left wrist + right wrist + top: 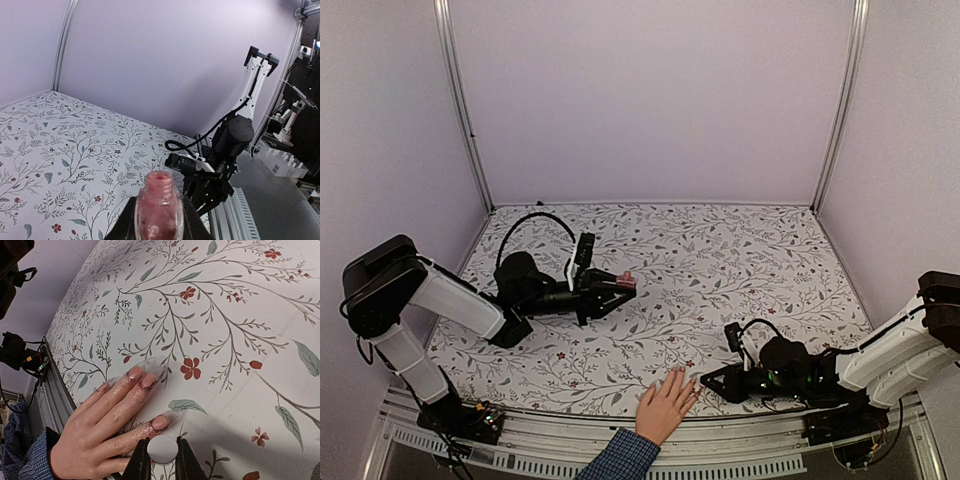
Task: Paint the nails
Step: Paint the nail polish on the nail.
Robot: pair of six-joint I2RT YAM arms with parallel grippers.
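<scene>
Pink bottle clenched in left tool, one white cap pinched in right tool, one hand, nails smeared pink

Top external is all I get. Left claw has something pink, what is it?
Observer: A bottle, pink, uncapped, neck open, pinched in the left claw.
Operator: Right claw?
Observer: The right claw is shut on a white cap, just beside a fingertip of the hand.
Operator: Any nails painted?
Observer: Four nails in the right wrist view show reddish polish, smeared onto the skin too.
</scene>
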